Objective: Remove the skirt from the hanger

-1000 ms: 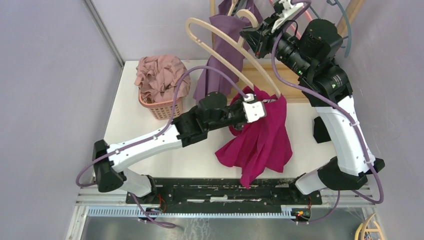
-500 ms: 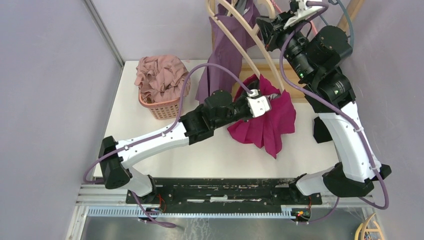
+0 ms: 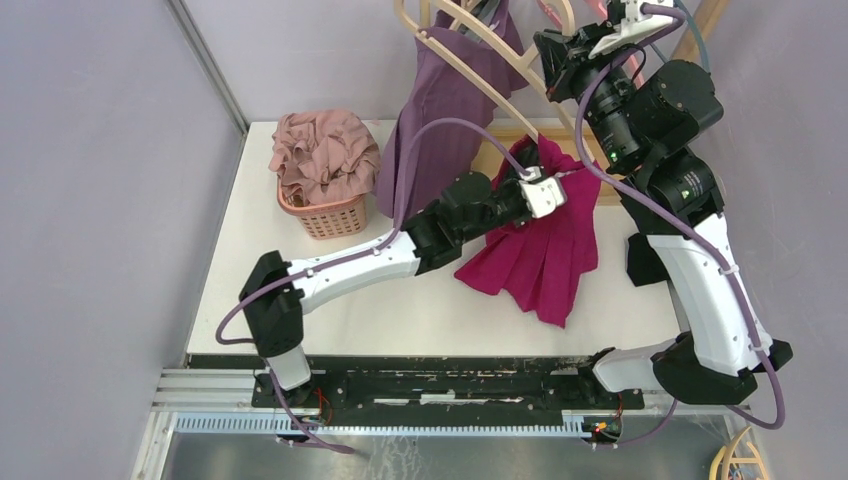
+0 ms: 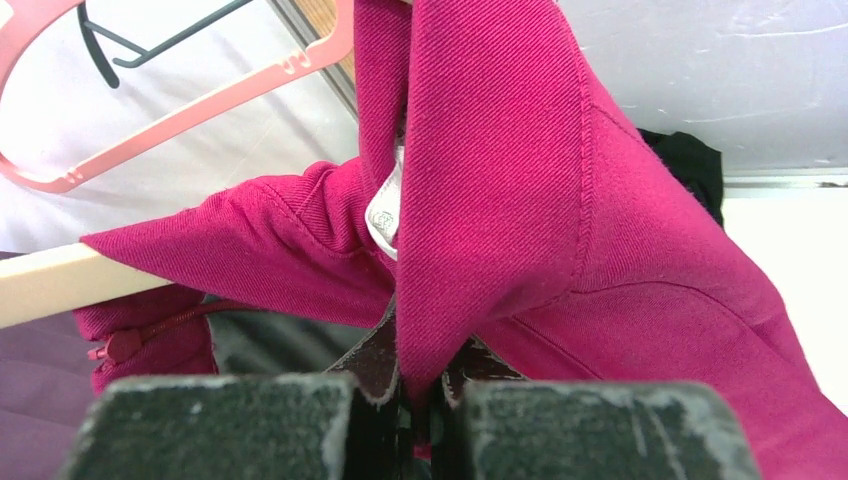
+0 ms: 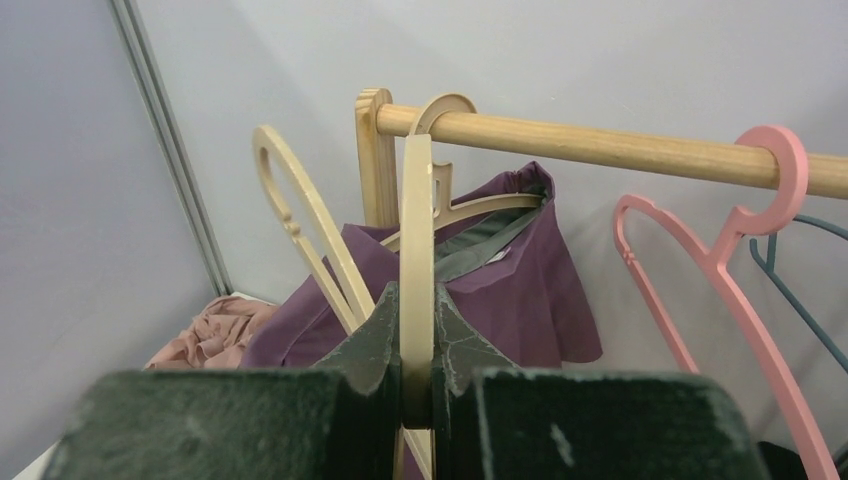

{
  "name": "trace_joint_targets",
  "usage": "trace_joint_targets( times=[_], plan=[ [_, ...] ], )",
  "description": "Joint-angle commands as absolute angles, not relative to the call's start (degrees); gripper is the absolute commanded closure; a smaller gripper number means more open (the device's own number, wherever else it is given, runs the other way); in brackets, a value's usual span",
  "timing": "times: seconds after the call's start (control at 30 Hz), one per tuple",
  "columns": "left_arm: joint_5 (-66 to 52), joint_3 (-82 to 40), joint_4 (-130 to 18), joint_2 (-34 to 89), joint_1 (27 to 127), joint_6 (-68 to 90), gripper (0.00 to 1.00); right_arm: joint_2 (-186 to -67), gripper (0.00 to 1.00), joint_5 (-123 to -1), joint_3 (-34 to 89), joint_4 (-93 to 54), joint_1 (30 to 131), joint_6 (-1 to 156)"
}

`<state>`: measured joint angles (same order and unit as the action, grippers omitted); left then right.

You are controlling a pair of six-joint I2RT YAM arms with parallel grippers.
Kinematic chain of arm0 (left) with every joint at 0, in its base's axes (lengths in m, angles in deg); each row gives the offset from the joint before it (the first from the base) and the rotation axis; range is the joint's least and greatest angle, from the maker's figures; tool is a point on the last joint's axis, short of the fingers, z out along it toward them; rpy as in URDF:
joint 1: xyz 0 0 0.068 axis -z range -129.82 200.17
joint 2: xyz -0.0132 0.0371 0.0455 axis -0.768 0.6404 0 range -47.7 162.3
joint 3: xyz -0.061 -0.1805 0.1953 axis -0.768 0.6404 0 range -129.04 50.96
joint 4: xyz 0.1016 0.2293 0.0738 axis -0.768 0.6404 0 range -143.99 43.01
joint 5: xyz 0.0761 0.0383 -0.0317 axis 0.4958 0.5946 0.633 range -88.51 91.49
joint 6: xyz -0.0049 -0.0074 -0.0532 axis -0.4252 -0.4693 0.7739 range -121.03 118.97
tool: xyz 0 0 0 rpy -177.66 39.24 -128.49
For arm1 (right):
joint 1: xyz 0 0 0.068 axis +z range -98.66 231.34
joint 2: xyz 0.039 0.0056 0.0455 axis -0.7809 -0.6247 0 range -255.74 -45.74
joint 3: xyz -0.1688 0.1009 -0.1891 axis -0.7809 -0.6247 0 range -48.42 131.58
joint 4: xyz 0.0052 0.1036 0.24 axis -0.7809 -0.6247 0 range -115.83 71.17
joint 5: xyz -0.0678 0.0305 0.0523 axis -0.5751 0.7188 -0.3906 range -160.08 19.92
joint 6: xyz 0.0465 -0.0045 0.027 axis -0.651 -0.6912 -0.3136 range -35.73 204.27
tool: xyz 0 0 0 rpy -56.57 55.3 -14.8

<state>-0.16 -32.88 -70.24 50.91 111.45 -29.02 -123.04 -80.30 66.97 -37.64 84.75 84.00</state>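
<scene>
Overhead view: I see the left gripper (image 3: 552, 188) pinched on the top edge of the skirt (image 3: 540, 260). The skirt hangs from that grip, with its folds fanning down over the right part of the table (image 3: 420, 310). The right gripper (image 3: 548, 52) is raised at the back and clamped on the hanger (image 3: 500, 62). One arm of the hanger slants down to the skirt's top edge. A purple garment (image 3: 440, 130) hangs just left of the skirt. A basket (image 3: 330, 215) of pink cloth stands at the table's far left.

Left wrist view: the fingers are pressed together on a fold of the skirt, and the cloth rises straight up between them. The hanger's end enters the skirt from the left. It appears to sit inside the waistband, though the fold hides its tip. A pink hanger (image 4: 200, 105) lies behind.

Right wrist view: the fingers are closed flat on a narrow upright part of the hanger, which rises in front of the rail (image 5: 620, 150). The purple garment hangs from that rail, just behind.
</scene>
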Motion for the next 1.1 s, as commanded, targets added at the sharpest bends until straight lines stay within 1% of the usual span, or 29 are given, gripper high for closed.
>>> trace_joint_targets(
  times=[0.0,0.2,0.4,0.5,0.73,0.87,1.07],
  plan=[
    [0.31,-34.15,-50.04,61.48,109.44,-26.16,0.97,-117.05,0.99,-78.83,71.17,-11.27,84.92,82.55],
    [5.17,-44.31,-46.34,68.29,106.14,-25.8,0.97,-118.86,0.99,-75.76,73.73,-12.35,84.89,78.97],
    [7.68,-43.31,-45.67,71.58,105.02,-26.87,0.97,-119.52,0.99,-74.13,76.39,-11.63,84.94,77.22],
    [7.89,-40.77,-45.47,71.87,104.76,-26.87,0.97,-119.27,0.99,-73.69,76.9,-10.43,84.93,77.7],
    [8.39,-28.88,-48.79,67.32,103.05,-26.2,0.97,-118.82,0.99,-75.23,79.25,-10.97,84.94,83.63],
    [5.49,-21.83,-52.31,59.86,103.0,-27.0,0.97,-119.53,0.99,-75.69,78.77,-11.36,84.91,84.42],
    [2.55,-24.91,-51.72,54.67,104.29,-27.27,0.97,-123.74,0.99,-71.97,78.28,-11.41,84.96,76.6]
  ],
)
